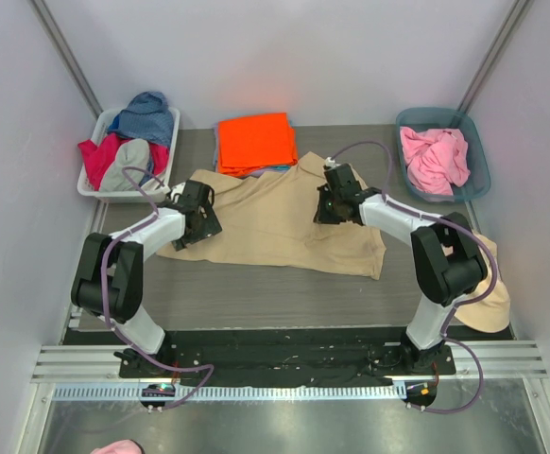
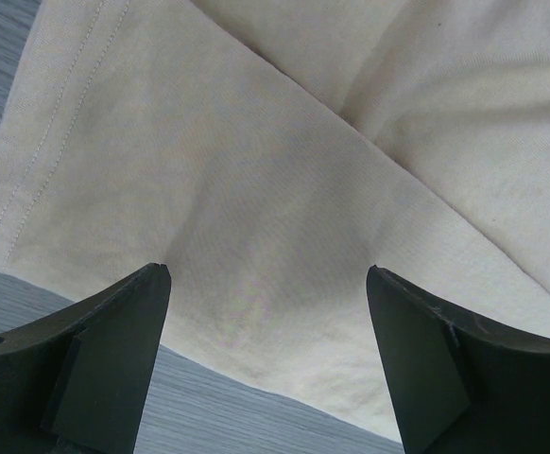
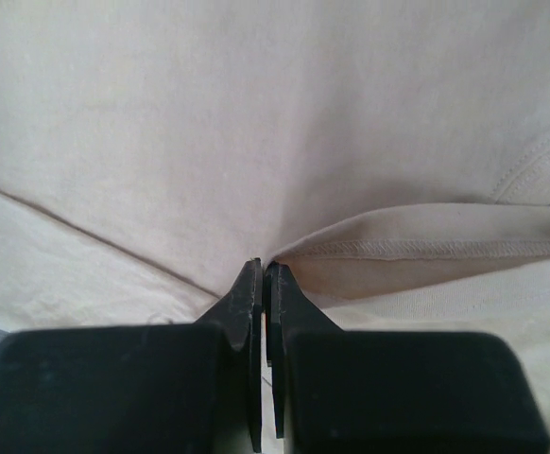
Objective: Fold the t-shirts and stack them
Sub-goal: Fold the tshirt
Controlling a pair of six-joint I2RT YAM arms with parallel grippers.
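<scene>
A tan t-shirt (image 1: 284,222) lies spread on the dark table. My left gripper (image 1: 192,216) is open over its left edge, jaws wide, with tan cloth (image 2: 256,236) and table between them. My right gripper (image 1: 330,203) is shut on a fold of the tan shirt (image 3: 398,248), pinching it. A folded bright orange t-shirt (image 1: 254,142) lies at the back middle on other folded cloth. A pink t-shirt (image 1: 434,159) sits crumpled in the right bin. Another tan cloth (image 1: 488,298) hangs at the table's right edge.
A white tray (image 1: 91,180) at the back left holds blue, red and grey clothes. A teal bin (image 1: 478,161) stands at the back right. Grey walls close in both sides. A black rail (image 1: 284,345) runs along the near edge.
</scene>
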